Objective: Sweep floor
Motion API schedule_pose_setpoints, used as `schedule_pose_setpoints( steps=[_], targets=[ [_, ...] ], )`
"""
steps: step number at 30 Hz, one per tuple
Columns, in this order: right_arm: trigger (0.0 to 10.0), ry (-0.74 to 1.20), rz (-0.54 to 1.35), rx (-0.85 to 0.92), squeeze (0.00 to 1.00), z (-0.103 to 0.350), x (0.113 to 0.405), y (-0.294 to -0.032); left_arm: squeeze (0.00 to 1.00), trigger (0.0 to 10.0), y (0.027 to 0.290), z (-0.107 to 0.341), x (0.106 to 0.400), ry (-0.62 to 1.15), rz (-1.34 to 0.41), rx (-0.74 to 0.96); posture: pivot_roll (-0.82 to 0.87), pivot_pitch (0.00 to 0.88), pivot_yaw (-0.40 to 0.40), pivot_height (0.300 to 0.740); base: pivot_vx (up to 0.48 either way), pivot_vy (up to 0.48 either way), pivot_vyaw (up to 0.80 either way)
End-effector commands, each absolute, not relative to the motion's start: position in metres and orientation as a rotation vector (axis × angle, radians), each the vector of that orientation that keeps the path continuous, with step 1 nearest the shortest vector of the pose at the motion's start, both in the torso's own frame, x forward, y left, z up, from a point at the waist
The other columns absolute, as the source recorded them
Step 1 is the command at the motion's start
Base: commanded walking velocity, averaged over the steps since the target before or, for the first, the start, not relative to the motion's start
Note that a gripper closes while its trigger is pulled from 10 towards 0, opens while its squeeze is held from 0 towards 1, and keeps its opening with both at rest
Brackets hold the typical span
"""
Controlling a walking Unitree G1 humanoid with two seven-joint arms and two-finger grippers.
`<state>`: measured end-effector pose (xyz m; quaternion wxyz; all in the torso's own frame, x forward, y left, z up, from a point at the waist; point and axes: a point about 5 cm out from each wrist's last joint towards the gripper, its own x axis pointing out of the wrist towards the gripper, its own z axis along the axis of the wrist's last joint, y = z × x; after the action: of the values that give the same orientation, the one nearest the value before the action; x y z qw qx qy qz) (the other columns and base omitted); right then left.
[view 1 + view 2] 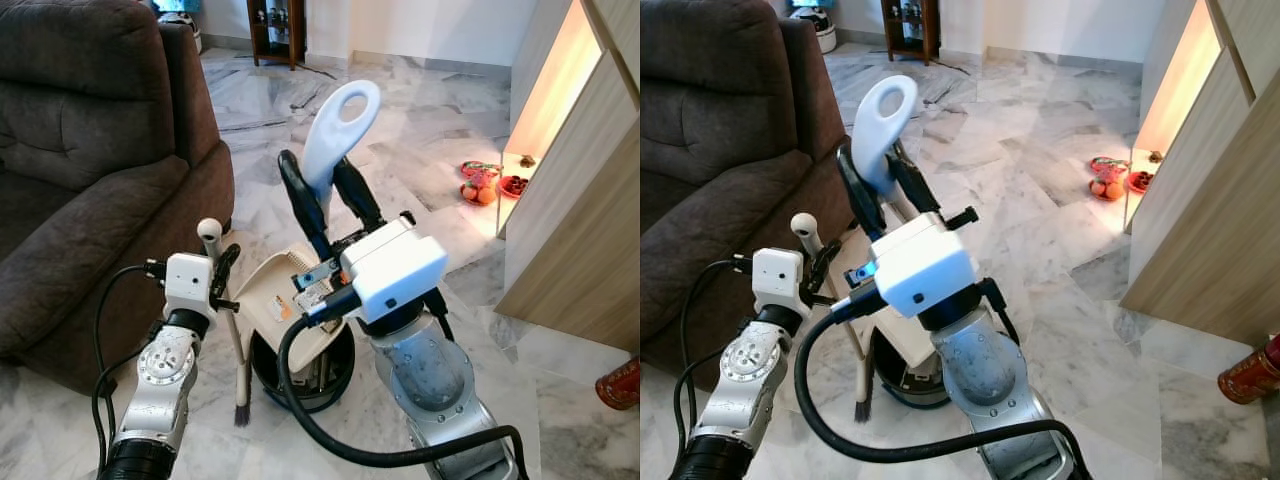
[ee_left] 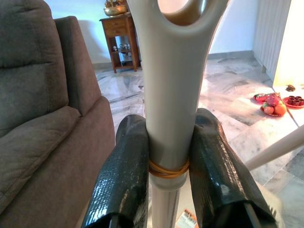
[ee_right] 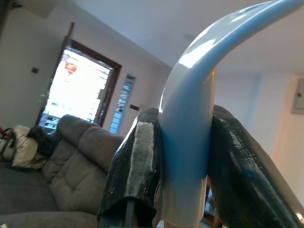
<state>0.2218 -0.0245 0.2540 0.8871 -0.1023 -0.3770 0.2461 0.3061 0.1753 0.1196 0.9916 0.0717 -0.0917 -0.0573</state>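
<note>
The right claw (image 1: pixel 328 190) pinches the dustpan handle (image 1: pixel 340 125), holding the beige dustpan (image 1: pixel 270 290) tilted above a dark round bin (image 1: pixel 340 375) on the marble floor (image 1: pixel 420 160). The left claw (image 2: pixel 168 175) clamps the small broom (image 1: pixel 232 330) upright beside the brown sofa (image 1: pixel 90 170).

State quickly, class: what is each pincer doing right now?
Left pincer: closed on the slim beige plastic broom handle.
Right pincer: closed on the pale blue looped dustpan handle.
</note>
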Motion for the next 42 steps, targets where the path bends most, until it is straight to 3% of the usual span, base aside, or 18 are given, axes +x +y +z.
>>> schedule_pose_setpoints(
  steps=[1, 33, 38, 42],
  targets=[
    [10.0, -0.912, 0.536, -0.228, 0.00, 0.269, 0.209, -0.021, 0.00, 10.0, 0.176, 0.131, 0.307, -0.239, -0.119, 0.164, 0.00, 0.102, 0.028, 0.740, 0.000, 0.000, 0.00],
    [10.0, -0.927, 0.574, -0.334, 0.00, 0.258, 0.204, -0.013, 0.00, 10.0, 0.172, 0.129, 0.308, -0.236, -0.129, 0.156, -0.01, 0.108, 0.022, 0.740, 0.000, 0.000, 0.00],
    [10.0, -0.892, 0.487, -0.349, 0.00, 0.257, 0.216, -0.021, 0.00, 10.0, 0.172, 0.129, 0.308, -0.236, -0.128, 0.154, -0.01, 0.106, 0.022, 0.740, 0.000, 0.000, 0.00],
    [10.0, -0.818, 0.298, -0.396, 0.00, 0.255, 0.245, -0.050, 0.00, 10.0, 0.172, 0.129, 0.308, -0.236, -0.130, 0.152, -0.01, 0.104, 0.022, 0.740, 0.000, 0.000, 0.00]
  ],
)
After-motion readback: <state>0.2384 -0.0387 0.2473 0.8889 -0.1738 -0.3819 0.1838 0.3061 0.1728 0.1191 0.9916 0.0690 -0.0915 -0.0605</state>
